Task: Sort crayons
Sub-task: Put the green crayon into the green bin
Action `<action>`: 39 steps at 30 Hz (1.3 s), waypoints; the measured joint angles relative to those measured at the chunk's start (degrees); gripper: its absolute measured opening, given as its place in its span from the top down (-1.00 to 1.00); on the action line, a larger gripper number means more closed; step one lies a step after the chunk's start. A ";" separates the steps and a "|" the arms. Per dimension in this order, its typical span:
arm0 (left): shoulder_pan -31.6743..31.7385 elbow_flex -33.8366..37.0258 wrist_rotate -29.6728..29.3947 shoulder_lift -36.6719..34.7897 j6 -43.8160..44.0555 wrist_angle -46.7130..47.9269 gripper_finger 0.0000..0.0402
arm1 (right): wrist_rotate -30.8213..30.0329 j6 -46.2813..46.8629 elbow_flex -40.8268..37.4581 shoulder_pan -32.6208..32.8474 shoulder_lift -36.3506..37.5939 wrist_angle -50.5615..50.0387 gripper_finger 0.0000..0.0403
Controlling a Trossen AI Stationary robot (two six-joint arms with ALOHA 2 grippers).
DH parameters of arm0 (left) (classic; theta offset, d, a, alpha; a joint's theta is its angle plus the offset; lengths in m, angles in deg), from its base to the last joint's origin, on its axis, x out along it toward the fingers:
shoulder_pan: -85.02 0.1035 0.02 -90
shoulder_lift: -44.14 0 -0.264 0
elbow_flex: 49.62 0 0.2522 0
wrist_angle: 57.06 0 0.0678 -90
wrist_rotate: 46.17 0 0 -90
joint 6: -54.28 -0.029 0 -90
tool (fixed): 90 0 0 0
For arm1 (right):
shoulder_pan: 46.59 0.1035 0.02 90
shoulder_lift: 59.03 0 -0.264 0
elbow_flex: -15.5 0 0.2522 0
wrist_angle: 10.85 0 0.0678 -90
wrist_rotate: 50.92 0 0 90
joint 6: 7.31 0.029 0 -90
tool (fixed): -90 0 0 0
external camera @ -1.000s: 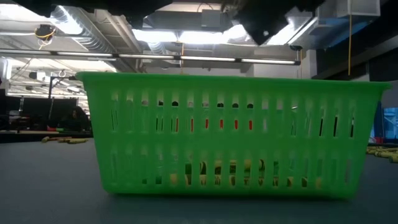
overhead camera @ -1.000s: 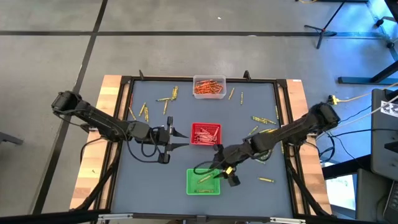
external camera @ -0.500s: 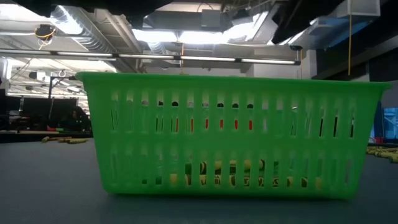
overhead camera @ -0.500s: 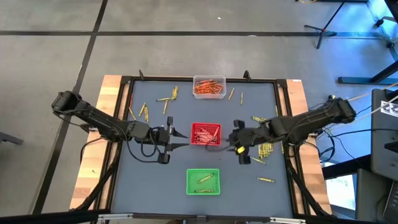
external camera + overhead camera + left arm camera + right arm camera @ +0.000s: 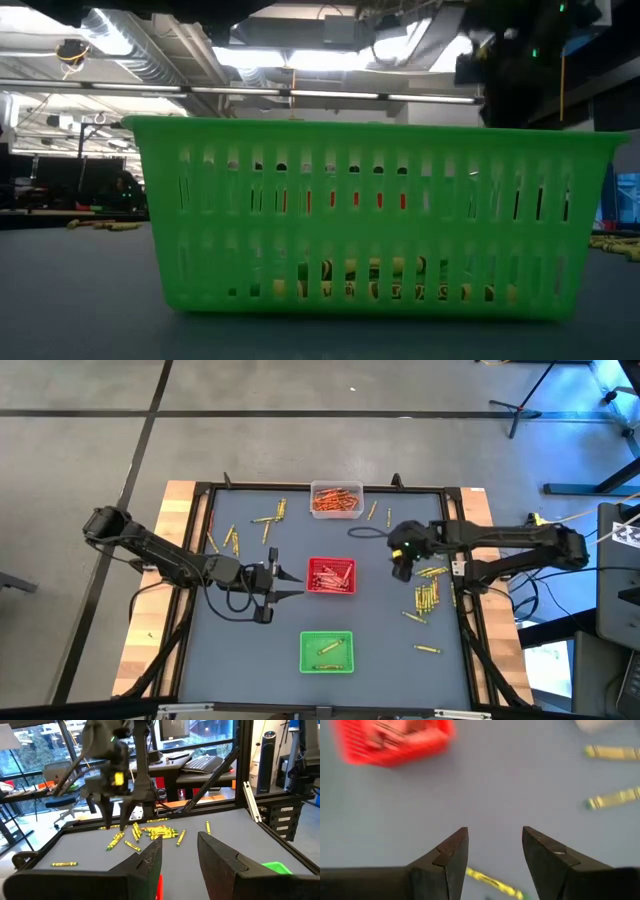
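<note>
Yellow-green crayons [image 5: 428, 596] lie loose on the grey table top, most in a heap at the right and some at the far left [image 5: 268, 520]. A red tray [image 5: 331, 576] at the middle holds red crayons. Orange ones fill a clear tray [image 5: 336, 500] at the far edge, and a green tray [image 5: 327, 651] near the front holds a few yellow-green ones. My right gripper [image 5: 401, 570] hangs open above the table between the red tray and the heap, pointing down, holding nothing. My left gripper [image 5: 180, 855] stands open and level just left of the red tray.
A black frame [image 5: 455, 560] and wooden borders run around the table top. Single crayons lie at the front right [image 5: 428, 649] and near the far edge [image 5: 373, 511]. In the low view the green tray [image 5: 370, 215] fills the foreground.
My right gripper has swung from above the green tray toward the table's far right, past the red tray, and now hangs beside the crayon heap, tipped more steeply downward. The trays and the left arm have kept still.
</note>
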 joint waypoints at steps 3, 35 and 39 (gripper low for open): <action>0.07 0.00 -0.01 0.00 -0.02 0.01 0.46 | -0.12 1.10 -1.89 -3.02 -0.47 -2.11 0.09; 0.07 0.00 -0.02 0.00 -0.15 -0.61 0.46 | -0.24 -4.81 -4.37 -17.70 -21.73 -4.69 0.09; 0.07 0.00 -0.02 0.00 -0.15 -0.61 0.46 | 1.08 -4.94 -3.68 -17.70 -21.77 -5.47 0.09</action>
